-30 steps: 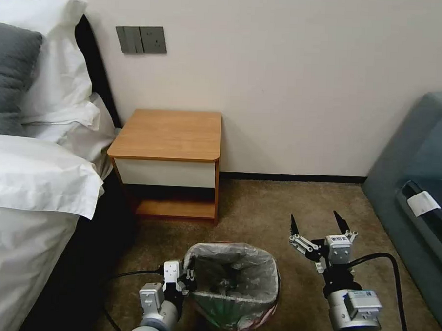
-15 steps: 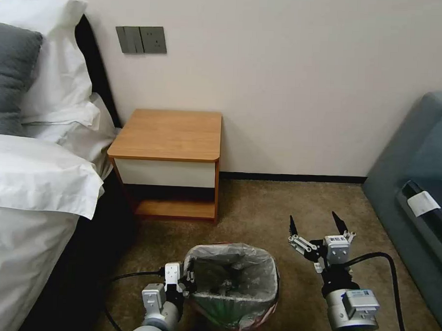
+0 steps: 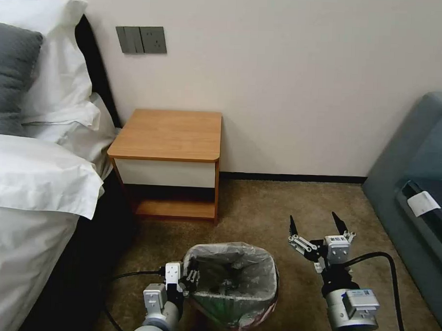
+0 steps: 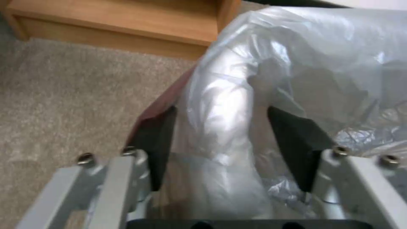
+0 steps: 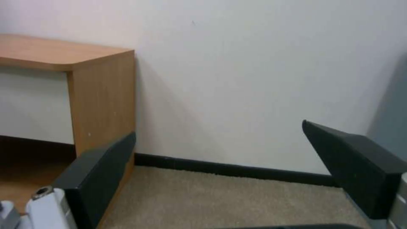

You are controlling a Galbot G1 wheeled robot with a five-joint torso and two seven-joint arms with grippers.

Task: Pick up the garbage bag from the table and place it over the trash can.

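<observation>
The grey translucent garbage bag (image 3: 236, 256) lines the trash can (image 3: 227, 309) on the carpet, its mouth folded over the rim and its edge hanging outside. My left gripper (image 3: 190, 277) is at the can's left rim, open. In the left wrist view its fingers (image 4: 157, 146) straddle the bag-covered rim (image 4: 220, 105), one outside and one inside. My right gripper (image 3: 316, 223) hovers open over the carpet to the can's right, holding nothing. The table (image 3: 171, 134) stands against the wall behind the can, its top bare.
A bed with white linen (image 3: 29, 186) fills the left side. A grey-blue sofa (image 3: 420, 184) stands at the right. Open carpet (image 3: 278, 207) lies between the table, the can and the sofa. A black cable (image 3: 128, 274) trails by the left arm.
My left gripper's fingers have spread apart at the can's left rim. The right gripper has barely shifted. The bag stays over the can.
</observation>
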